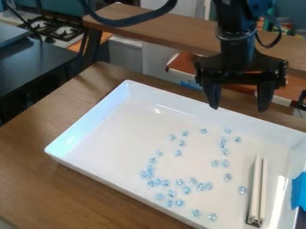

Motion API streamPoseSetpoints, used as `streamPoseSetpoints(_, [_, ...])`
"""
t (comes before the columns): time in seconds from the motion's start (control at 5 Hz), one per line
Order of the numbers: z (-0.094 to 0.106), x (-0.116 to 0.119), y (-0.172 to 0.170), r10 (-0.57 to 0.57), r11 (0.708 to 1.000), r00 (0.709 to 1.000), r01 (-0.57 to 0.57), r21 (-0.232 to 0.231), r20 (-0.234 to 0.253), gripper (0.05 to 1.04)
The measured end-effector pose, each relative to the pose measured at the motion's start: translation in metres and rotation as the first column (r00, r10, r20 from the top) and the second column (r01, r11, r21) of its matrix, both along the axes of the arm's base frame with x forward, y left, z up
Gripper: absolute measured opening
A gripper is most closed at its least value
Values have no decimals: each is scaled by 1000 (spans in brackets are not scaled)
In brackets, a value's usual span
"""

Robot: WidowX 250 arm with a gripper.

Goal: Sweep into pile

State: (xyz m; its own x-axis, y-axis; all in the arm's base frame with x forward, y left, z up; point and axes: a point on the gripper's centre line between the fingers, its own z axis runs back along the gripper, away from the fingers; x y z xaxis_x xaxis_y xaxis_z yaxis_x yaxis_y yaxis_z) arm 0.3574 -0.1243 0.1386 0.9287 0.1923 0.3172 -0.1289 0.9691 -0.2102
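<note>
Your gripper (239, 108) hangs wide open and empty, the slim white bar (256, 187) below it likely light, stiff and best pinched mid-length.

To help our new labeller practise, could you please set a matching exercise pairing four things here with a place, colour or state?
1. gripper
2. beads
3. long white tool
4. tray

A. pale blue, scattered
B. on the wooden table
C. lying toward the picture's lower right
D. open, hanging near the tray's far edge

Pairs: 1-D, 2-A, 3-C, 4-B
</note>
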Motion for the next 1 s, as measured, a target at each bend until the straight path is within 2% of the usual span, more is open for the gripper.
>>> streamPoseSetpoints(0.2, [-21, -5, 2, 6, 1000, 998, -5, 18, -61, 1000])
streamPoseSetpoints(0.4, [-54, 4, 0, 32, 999, 993, -29, 33, -111, 1000])
streamPoseSetpoints(0.8, [-82, 16, -14, 16, 999, 998, -14, 30, -67, 1000])
streamPoseSetpoints(1.0, [-93, 17, -22, 20, 1000, 997, -20, -5, -75, 1000])
